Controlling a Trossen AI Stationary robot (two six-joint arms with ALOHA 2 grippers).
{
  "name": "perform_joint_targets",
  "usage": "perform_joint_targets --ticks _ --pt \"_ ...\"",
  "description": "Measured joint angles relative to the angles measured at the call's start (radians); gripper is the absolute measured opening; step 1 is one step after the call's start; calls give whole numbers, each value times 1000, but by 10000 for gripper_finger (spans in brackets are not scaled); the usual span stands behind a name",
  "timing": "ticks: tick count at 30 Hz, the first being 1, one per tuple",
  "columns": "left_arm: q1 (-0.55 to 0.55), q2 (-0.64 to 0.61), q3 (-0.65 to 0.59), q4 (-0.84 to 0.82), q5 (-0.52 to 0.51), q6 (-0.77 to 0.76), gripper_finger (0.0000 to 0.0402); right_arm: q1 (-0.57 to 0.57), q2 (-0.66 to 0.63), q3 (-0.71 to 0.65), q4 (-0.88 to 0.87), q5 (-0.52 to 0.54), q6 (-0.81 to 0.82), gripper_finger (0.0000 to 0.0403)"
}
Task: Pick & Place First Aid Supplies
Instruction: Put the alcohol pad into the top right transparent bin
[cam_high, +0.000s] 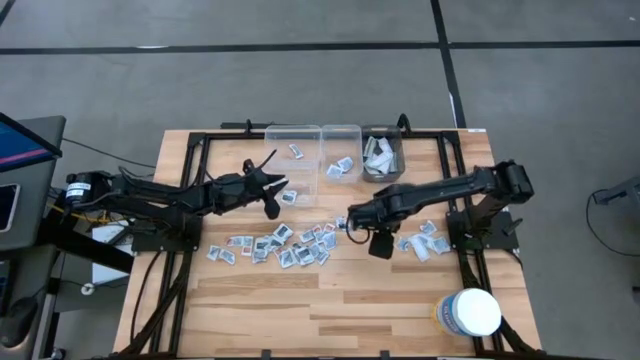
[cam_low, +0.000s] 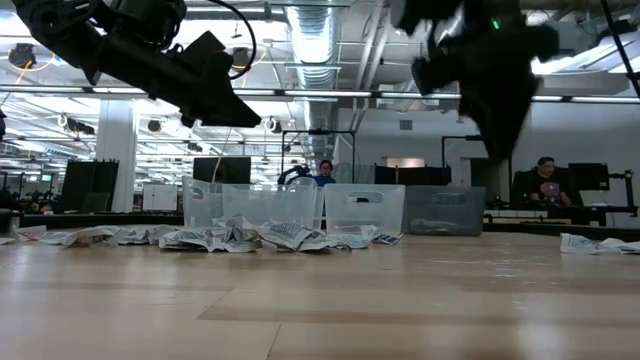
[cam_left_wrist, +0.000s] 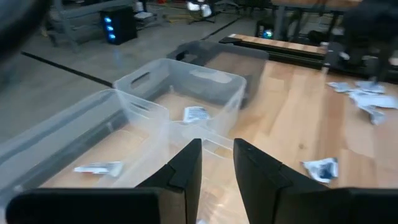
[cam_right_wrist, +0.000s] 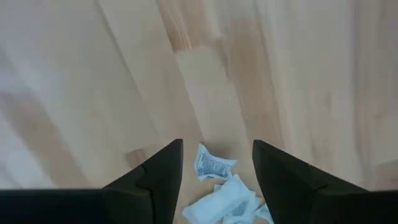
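The first aid supplies, many small printed packets (cam_high: 290, 245), lie scattered across the middle of the table (cam_low: 250, 237). A few more lie inside the clear bins (cam_high: 340, 165). My right gripper (cam_high: 348, 222) hangs open just right of the pile and points down. Several packets (cam_right_wrist: 214, 167) lie on the wood below the gap between its fingers (cam_right_wrist: 163, 171), untouched. My left gripper (cam_high: 278, 192) is open and nearly level, with nothing between its fingers (cam_left_wrist: 186, 165). It hovers by the near wall of the left clear bin (cam_left_wrist: 134, 109).
Three bins stand side by side at the far edge: two clear ones (cam_high: 293, 150) and a grey one (cam_high: 382, 155) holding pale wrappers. More packets (cam_high: 425, 240) lie toward the right. A white round tub (cam_high: 470, 312) stands at the near right corner. Bare wood runs along the near side.
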Motion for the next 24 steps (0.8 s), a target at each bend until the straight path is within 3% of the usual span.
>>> perform_joint_targets --ticks 5,16,24 --pt "0 0 0 0 53 0 94 24 1 -121 100 -35 53 188" --pt "0 0 0 0 60 0 94 77 1 -295 124 -29 131 193" --pt "0 0 0 0 61 0 94 79 -1 -399 342 -92 162 196"
